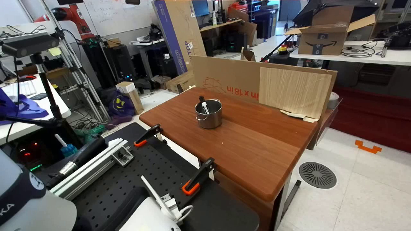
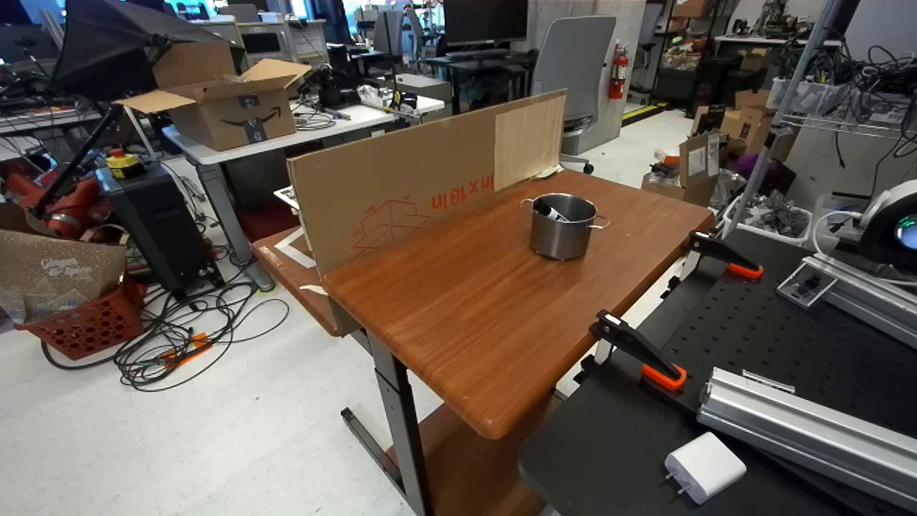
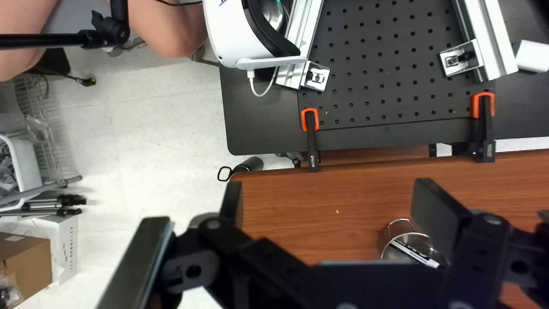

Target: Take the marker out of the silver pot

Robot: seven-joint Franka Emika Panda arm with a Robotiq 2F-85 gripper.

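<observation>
Your claw (image 3: 333, 205) is spread wide. In the wrist view, the marker (image 3: 414, 253) is in the pot (image 3: 385, 240), down and right of the claw's gap, its long side sloping down toward the frame's right.

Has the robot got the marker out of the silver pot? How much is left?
Nothing looks done yet: in an exterior view, the marker sits tilted inside the silver pot. Nothing is in hand either: in the wrist view, the gripper is open and holds nothing. Left to do: grip the marker and lift it out.
</observation>
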